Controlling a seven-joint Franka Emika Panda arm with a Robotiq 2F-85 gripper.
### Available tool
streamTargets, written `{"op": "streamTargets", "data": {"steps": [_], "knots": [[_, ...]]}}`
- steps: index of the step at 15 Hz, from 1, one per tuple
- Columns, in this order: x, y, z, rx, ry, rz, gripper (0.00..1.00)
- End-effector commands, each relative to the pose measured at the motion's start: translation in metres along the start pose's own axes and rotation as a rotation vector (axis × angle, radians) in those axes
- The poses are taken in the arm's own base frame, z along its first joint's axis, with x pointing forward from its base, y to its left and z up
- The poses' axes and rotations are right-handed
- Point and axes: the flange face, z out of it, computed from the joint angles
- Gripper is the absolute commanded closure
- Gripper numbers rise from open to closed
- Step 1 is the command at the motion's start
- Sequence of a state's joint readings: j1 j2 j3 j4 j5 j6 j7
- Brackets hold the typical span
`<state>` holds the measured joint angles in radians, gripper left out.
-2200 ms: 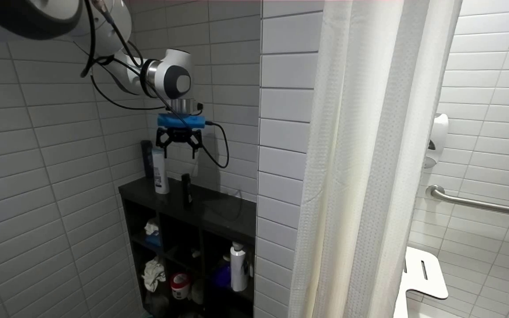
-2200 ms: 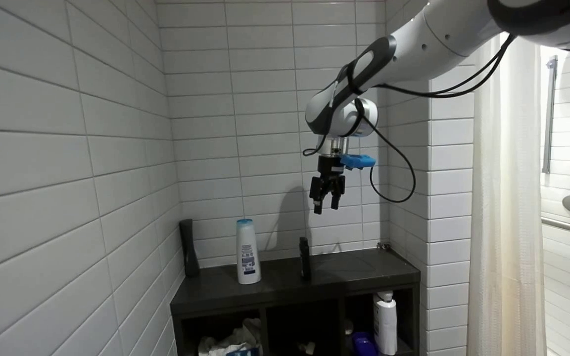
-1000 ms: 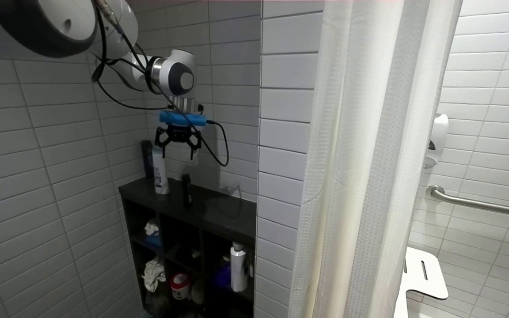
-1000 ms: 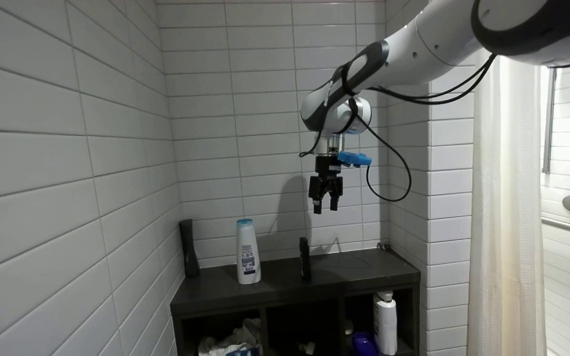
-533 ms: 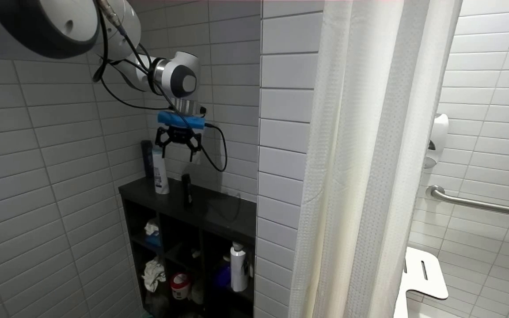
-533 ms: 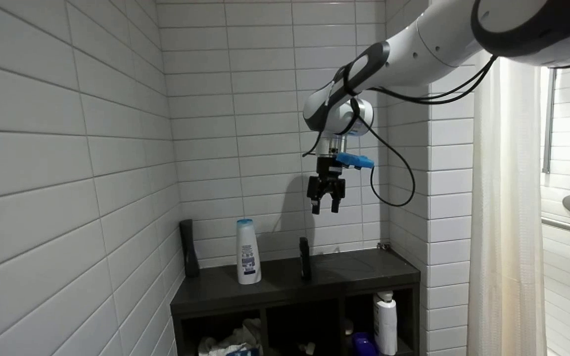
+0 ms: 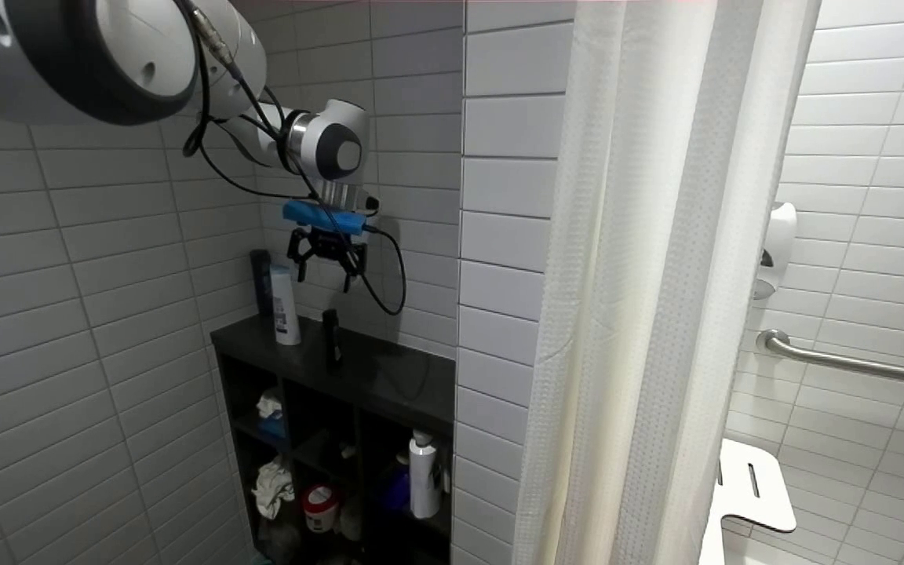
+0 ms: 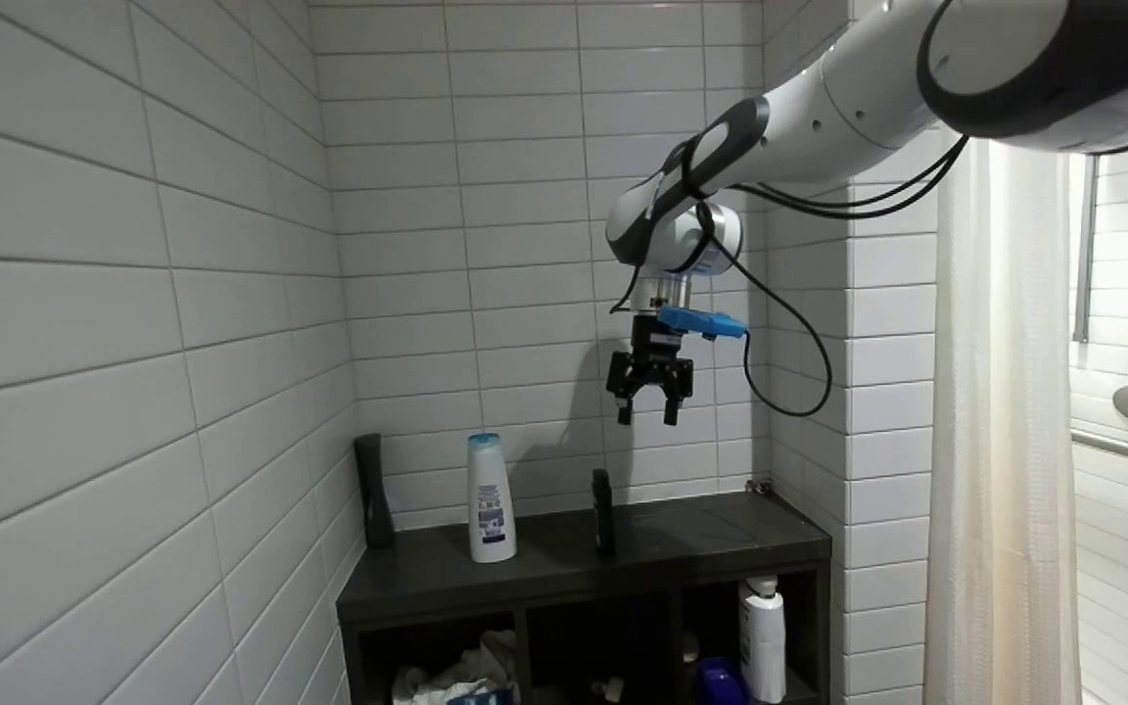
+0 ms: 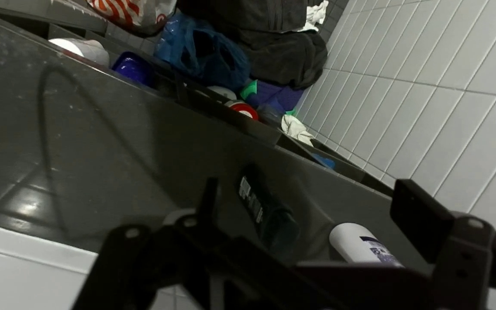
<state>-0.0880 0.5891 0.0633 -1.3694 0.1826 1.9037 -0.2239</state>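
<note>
The claw (image 8: 648, 415) hangs spread wide; beneath it stands a slim black bottle (image 8: 603, 512), dark-capped, pale print along one side. A blue-capped white bottle (image 8: 492, 504) stands lower than the claw, off sideways.

A slim, short black bottle (image 8: 603, 512) stands upright on the dark shelf top (image 8: 711, 527); the wrist view shows pale lettering along its side. Near but apart from it, a taller white bottle (image 8: 492, 501) stands upright, with a blue cap and dark print low on its side.
</note>
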Motion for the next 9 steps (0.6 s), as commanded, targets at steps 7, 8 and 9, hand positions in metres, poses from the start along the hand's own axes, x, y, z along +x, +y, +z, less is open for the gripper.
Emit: {"op": "streamTargets", "data": {"steps": [7, 8, 9], "knots": [[0.029, 0.035, 0.032, -0.009, -0.056, 0.030, 0.00], [0.029, 0.039, 0.034, -0.014, -0.062, 0.018, 0.00], [0.030, 0.042, 0.035, -0.032, -0.062, -0.002, 0.00]]}}
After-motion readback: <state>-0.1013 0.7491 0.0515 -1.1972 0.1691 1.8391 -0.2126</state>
